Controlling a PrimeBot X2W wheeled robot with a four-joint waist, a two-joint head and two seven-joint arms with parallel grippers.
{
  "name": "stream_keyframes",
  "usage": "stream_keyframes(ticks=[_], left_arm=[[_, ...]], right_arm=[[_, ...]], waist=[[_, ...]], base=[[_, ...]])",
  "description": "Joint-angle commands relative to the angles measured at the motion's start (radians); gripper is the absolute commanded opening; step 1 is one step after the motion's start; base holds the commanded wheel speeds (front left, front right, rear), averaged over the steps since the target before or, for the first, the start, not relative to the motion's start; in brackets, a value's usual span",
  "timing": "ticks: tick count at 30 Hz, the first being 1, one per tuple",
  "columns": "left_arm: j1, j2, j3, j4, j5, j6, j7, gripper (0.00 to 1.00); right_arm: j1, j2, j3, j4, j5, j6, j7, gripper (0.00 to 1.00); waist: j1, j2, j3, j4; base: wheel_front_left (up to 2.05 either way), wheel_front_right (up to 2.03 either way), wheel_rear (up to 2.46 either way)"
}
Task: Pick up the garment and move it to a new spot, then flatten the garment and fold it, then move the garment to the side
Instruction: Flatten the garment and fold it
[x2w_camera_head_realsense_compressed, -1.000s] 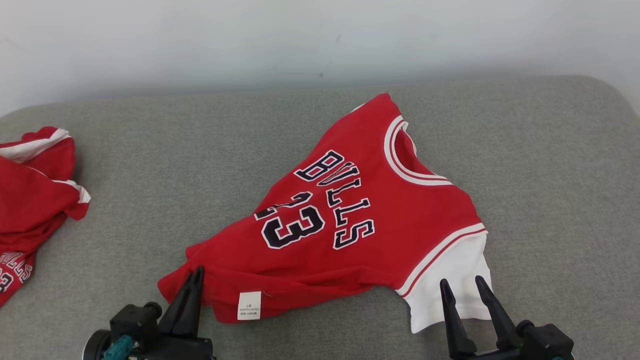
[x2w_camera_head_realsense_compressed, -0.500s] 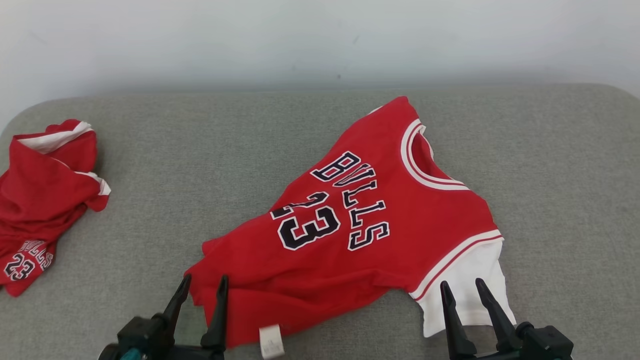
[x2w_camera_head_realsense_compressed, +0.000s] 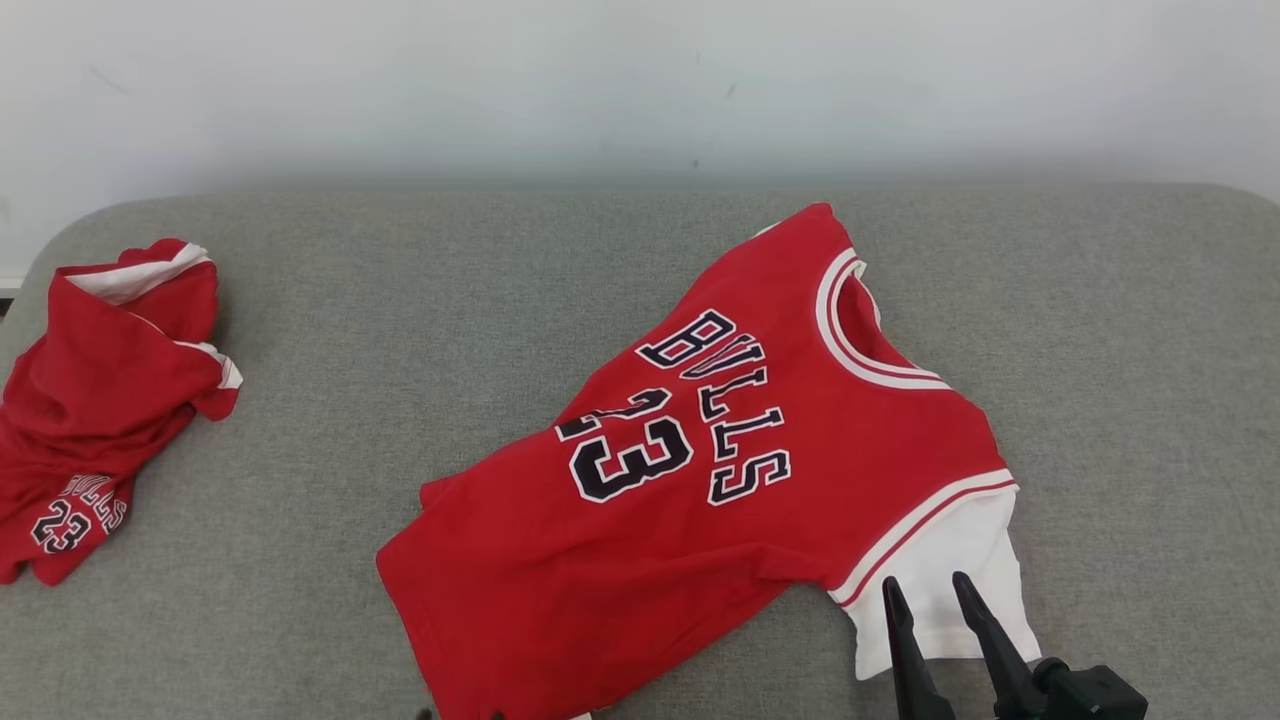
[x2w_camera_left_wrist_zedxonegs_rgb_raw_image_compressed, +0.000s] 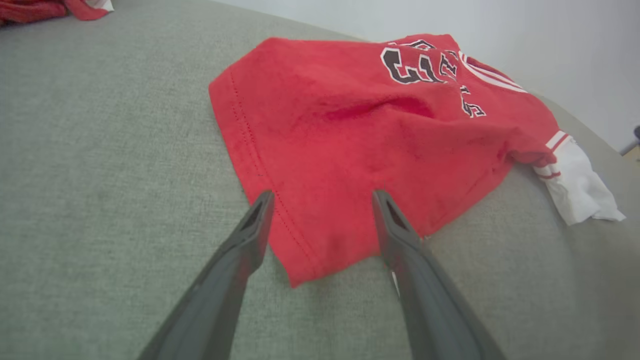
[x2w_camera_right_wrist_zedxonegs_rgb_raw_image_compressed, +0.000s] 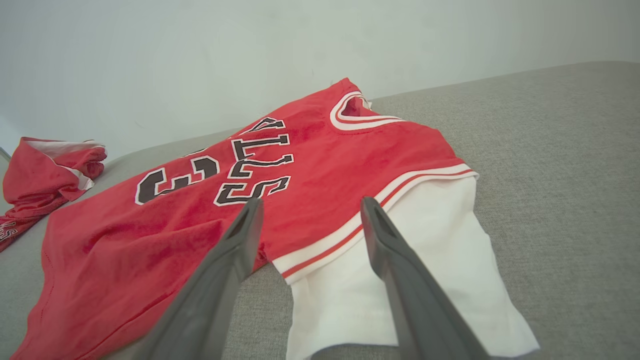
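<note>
We see the red garment (x2w_camera_head_realsense_compressed: 700, 480) lying spread, print up, on the grey cushion (x2w_camera_head_realsense_compressed: 350, 300). Our left gripper (x2w_camera_left_wrist_zedxonegs_rgb_raw_image_compressed: 322, 197) has its fingers wide apart, the garment's hem corner lying between them, nothing pinched. Our right gripper (x2w_camera_head_realsense_compressed: 924, 585) is likewise spread wide, its tips over the white sleeve (x2w_camera_right_wrist_zedxonegs_rgb_raw_image_compressed: 450, 260), holding nothing. A second red garment (x2w_camera_head_realsense_compressed: 100, 400) lies well apart at the left.

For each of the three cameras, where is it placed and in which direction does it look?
Head view: on the head, looking down at the red jersey on the grey cushion; right fingers at lower right.
Left wrist view: along the open left fingers toward the jersey's hem.
Right wrist view: along the right fingers toward the white sleeve.
Shared: all show the jersey.
</note>
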Motion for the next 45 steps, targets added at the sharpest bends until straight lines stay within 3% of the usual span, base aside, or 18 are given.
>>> stream_keyframes(ticks=[1, 6, 15, 28, 37, 45], left_arm=[[0.011, -0.003, -0.009, 0.008, 0.004, 0.002, -0.003, 1.0], [0.022, -0.011, -0.013, 0.051, -0.007, 0.002, -0.003, 1.0], [0.043, -0.019, 0.013, 0.12, -0.008, 0.002, -0.003, 1.0], [-0.007, -0.021, -0.015, 0.191, -0.029, 0.002, -0.003, 1.0], [-0.06, -0.021, -0.043, 0.263, -0.04, 0.002, -0.003, 1.0], [-0.105, -0.021, -0.041, 0.288, -0.05, 0.002, -0.003, 1.0]], right_arm=[[0.012, 0.002, -0.001, 0.0, 0.006, 0.001, -0.001, 1.0], [0.008, -0.003, -0.012, 0.004, 0.002, 0.001, -0.001, 1.0], [0.016, -0.03, -0.126, 0.041, -0.021, 0.001, 0.0, 1.0], [-0.064, -0.078, -0.16, 0.283, -0.04, 0.001, -0.001, 1.0], [-0.154, -0.077, -0.138, 0.461, -0.033, 0.001, -0.001, 1.0], [-0.198, -0.067, -0.12, 0.544, -0.027, 0.001, 0.001, 1.0]], waist=[[0.0, 0.0, -0.001, 0.001], [0.0, 0.0, -0.009, -0.001], [0.0, 0.0, -0.031, -0.019], [0.0, 0.0, -0.037, -0.022], [0.0, 0.0, -0.035, -0.024], [0.0, 0.0, -0.034, -0.015]], base=[[0.0, 0.0, 0.0], [0.0, 0.0, 0.0], [0.0, 0.0, 0.0], [0.0, 0.0, 0.0], [0.0, 0.0, 0.0], [0.0, 0.0, 0.0]])
